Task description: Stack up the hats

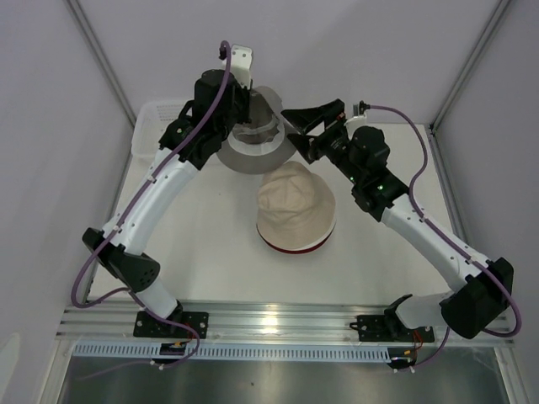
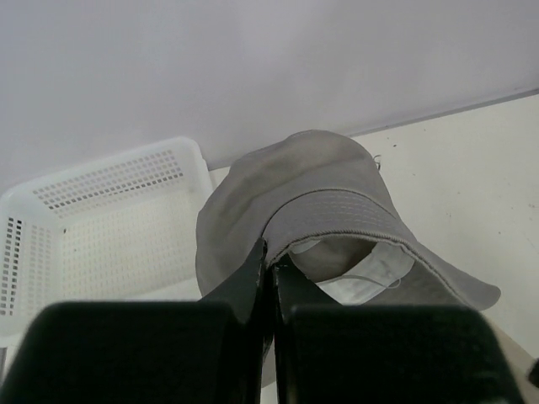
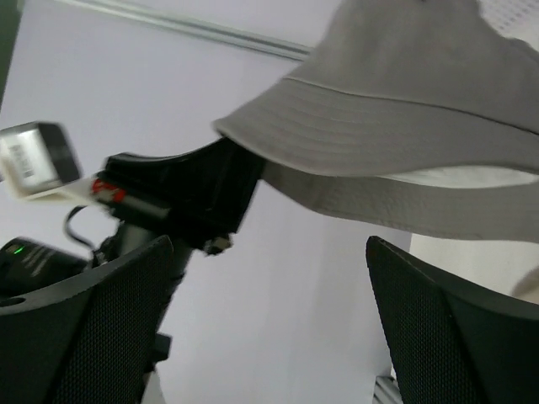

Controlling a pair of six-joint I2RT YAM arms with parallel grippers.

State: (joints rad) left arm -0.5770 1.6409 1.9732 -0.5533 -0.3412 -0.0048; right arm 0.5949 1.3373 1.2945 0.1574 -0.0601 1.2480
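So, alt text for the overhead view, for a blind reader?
The left hand holds a grey bucket hat by its brim beside a white mesh basket; the open right hand faces it. A beige hat tops a stack mid-table.

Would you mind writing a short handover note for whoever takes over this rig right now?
Left gripper: shut on the brim of the grey hat, which it holds up off the table at the back, near the basket.
Right gripper: open beside the grey hat's brim, holding nothing.
Stack: the beige hat sits on the dark red hat mid-table, with only the red brim showing. The white hat is not clearly visible and may be between them.
Done: at least two hats are stacked.
Left: set the grey hat on the beige one and release.
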